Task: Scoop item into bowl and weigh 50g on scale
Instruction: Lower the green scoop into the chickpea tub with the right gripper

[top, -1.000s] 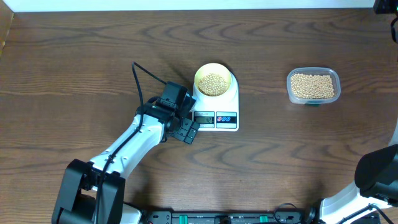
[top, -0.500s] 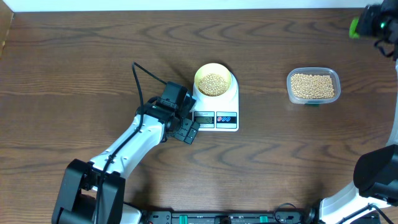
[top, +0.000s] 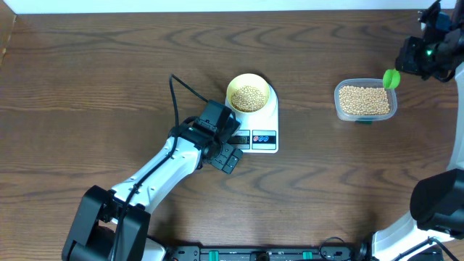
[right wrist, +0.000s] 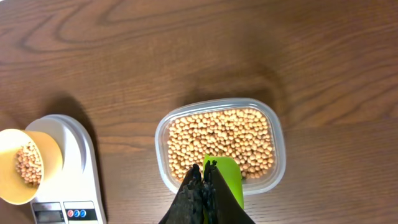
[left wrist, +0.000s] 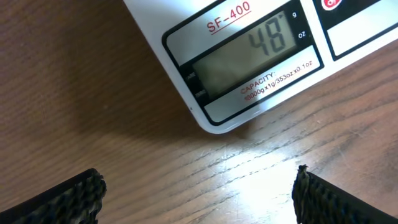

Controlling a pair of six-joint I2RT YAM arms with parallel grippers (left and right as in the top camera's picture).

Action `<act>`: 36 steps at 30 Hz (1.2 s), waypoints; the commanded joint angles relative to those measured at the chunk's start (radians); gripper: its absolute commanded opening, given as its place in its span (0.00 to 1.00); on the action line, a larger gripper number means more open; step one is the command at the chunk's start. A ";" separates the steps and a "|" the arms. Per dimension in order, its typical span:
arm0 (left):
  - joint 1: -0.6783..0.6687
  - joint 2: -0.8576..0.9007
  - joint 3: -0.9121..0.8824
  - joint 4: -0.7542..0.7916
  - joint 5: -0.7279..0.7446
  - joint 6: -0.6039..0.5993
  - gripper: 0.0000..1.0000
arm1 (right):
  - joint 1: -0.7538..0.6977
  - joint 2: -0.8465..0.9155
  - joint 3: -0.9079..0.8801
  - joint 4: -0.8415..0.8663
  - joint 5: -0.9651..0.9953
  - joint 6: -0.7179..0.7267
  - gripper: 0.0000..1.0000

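Note:
The pale yellow bowl (top: 249, 79) stands on the white scale (top: 270, 118) with tan beans (top: 249, 96) heaped in it. In the left wrist view the scale's display (left wrist: 249, 53) reads 48. My left gripper (top: 230, 152) is open at the scale's front left corner, its fingertips (left wrist: 62, 199) wide apart over bare wood. My right gripper (right wrist: 205, 177) is shut on a green scoop (right wrist: 229, 180), which hangs over the far edge of a clear tub (right wrist: 278, 146) full of beans (right wrist: 217, 137). Seen from overhead, the scoop (top: 391, 78) is at the tub's upper right corner (top: 392, 88).
In the right wrist view the bowl (right wrist: 48, 155) and scale (right wrist: 78, 168) sit at the lower left. A black cable (top: 185, 87) loops up from the left arm. The table's far edge runs along the top of the overhead view.
My right arm has come in from the top right and carried the green scoop down and left to the tub. My left gripper has shifted a little to the right along the scale's front.

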 commanded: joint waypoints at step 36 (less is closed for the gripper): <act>0.000 0.006 -0.003 -0.003 -0.003 0.008 0.98 | 0.006 0.011 -0.528 0.551 -0.079 0.004 0.01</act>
